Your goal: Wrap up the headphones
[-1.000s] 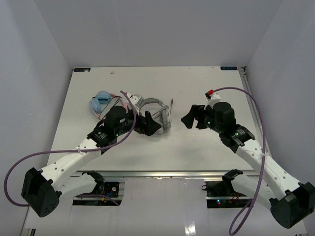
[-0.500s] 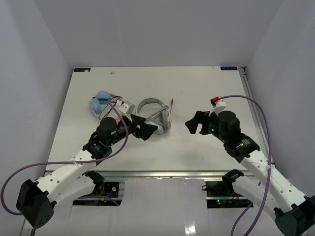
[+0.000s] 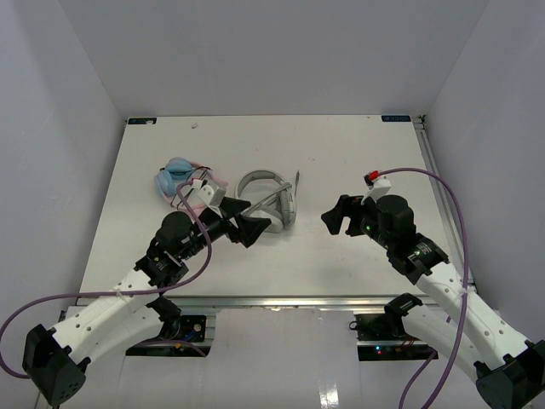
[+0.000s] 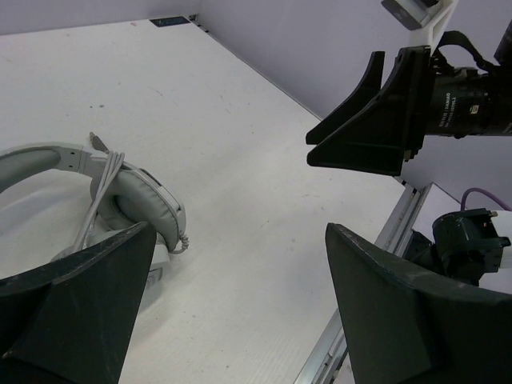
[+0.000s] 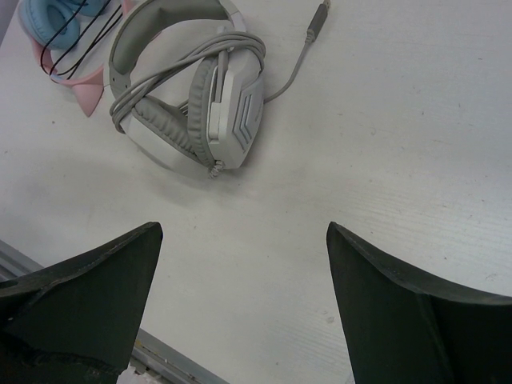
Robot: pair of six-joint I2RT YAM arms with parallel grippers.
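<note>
Plainly the headphones [image 3: 285, 204] lie at 1 o'clock, just beside the left hand [image 3: 244, 223]. The right hand [image 3: 335, 215] sits farther off. Both gape wide, empty.

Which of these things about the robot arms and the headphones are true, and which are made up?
1. The headphones lie on the table. True.
2. The left gripper is holding the headphones. False: its jaws are wide open and hold nothing; the headphones lie beside it.
3. The right gripper is open. True.
4. The blue-and-pink bundle lies between the two grippers. False: in the top view it lies left of the headphones, away from the right gripper.
5. The cable loops over the headphones, and its plug rests on the table. True.
</note>
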